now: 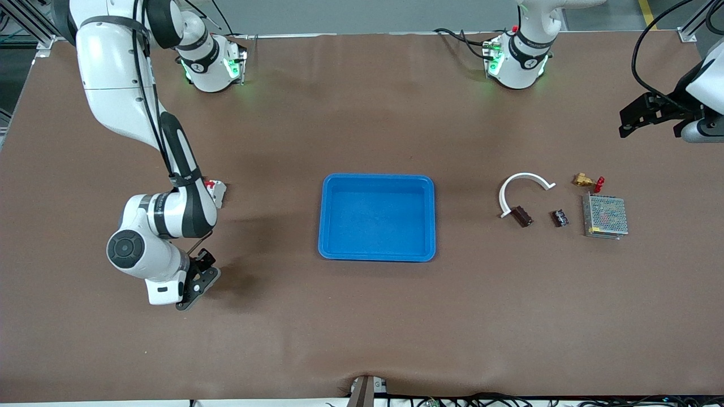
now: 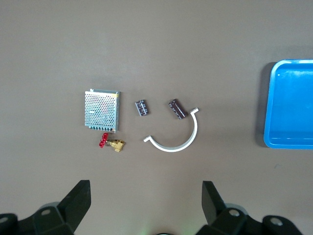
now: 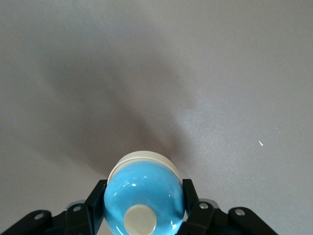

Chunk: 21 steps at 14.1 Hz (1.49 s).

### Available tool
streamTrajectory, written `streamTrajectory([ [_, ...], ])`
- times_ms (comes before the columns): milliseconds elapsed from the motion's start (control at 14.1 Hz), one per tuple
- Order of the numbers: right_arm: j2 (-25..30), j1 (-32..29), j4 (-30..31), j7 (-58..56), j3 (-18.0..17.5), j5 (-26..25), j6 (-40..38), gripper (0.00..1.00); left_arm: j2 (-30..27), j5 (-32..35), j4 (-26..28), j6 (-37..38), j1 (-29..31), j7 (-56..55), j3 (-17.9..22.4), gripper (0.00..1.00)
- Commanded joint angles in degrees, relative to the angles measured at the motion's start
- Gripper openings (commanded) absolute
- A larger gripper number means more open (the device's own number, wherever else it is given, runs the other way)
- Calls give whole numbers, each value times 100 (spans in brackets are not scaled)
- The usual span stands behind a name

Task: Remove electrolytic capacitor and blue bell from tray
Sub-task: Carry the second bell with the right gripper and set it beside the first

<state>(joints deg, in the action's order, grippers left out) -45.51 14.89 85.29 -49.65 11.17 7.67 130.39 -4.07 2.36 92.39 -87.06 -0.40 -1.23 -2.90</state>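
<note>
My right pincer grips the blue bell over bare table, tray at three o'clock in the front view. My left pincer hangs wide open — capacitor at eight.

The front camera looked down from high across the table, facing the two arm bases along the top of its view and taking in the whole surface. The left wrist camera hung well above the table, looking straight down past its own gripper at the small parts and an edge of the blue tray, both of which the front view shared. The right wrist camera sat close to the table, its view filled by its gripper and bare surface.
</note>
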Motion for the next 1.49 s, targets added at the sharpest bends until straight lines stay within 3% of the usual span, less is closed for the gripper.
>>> streamTrajectory([
  [0, 15, -136, 110, -203, -107, 50, 75, 40, 38, -43, -81, -4, -4, 114, 8, 100],
  [781, 15, -180, 313, -203, -221, 226, 329, 43, 64, -51, -81, -4, -4, 114, 8, 100],
  [852, 15, -180, 304, -194, -230, 234, 329, 65, 64, -43, -81, -4, -4, 114, 8, 100],
  [923, 15, -180, 304, -194, -221, 252, 329, 72, 64, -43, -81, -4, 5, 114, 8, 100],
  [994, 15, -189, 304, -194, -221, 261, 329, 96, 64, -51, -81, -4, 5, 114, 8, 100],
  [1065, 15, -206, 304, -194, -221, 261, 329, 100, 64, -51, -81, -4, -4, 114, 8, 100],
  [1419, 112, -180, 208, -89, -230, 270, 137, 100, 64, -51, -81, -4, -4, 114, 8, 100],
])
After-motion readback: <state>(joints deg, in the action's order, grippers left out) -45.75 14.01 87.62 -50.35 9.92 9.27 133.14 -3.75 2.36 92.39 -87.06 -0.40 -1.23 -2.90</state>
